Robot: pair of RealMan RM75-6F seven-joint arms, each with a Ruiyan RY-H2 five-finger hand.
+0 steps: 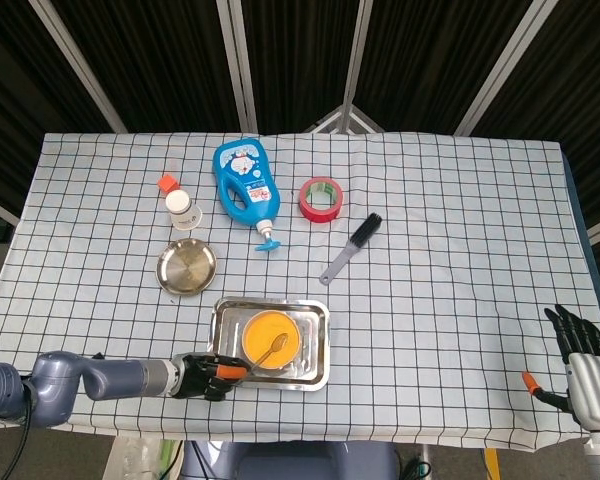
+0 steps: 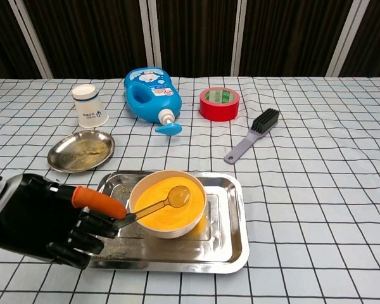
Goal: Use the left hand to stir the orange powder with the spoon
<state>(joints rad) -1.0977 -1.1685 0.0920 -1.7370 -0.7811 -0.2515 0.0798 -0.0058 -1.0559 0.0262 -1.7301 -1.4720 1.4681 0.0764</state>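
The left hand (image 2: 41, 218) grips the spoon (image 2: 157, 203) by its handle, bowl end resting in the orange powder (image 2: 168, 204) near the counter's front edge. Stirring seems underway, probably unfinished. The right hand (image 1: 583, 372) hangs idle at the front right corner, fingers apart, holding nothing.

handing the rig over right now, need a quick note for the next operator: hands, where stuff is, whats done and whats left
Left hand holds the spoon by its handle; the spoon's bowl lies on the orange powder.
Right hand is open at the near right table edge, holding nothing.
The powder is in a bowl that stands in the steel tray, near the front of the table.
Done: spoon grasped and placed in the powder.
Left: stirring. From these pictures alone I cannot tell how much mixing has been done, so carry on stirring with the left hand and keep the bowl in the tray.
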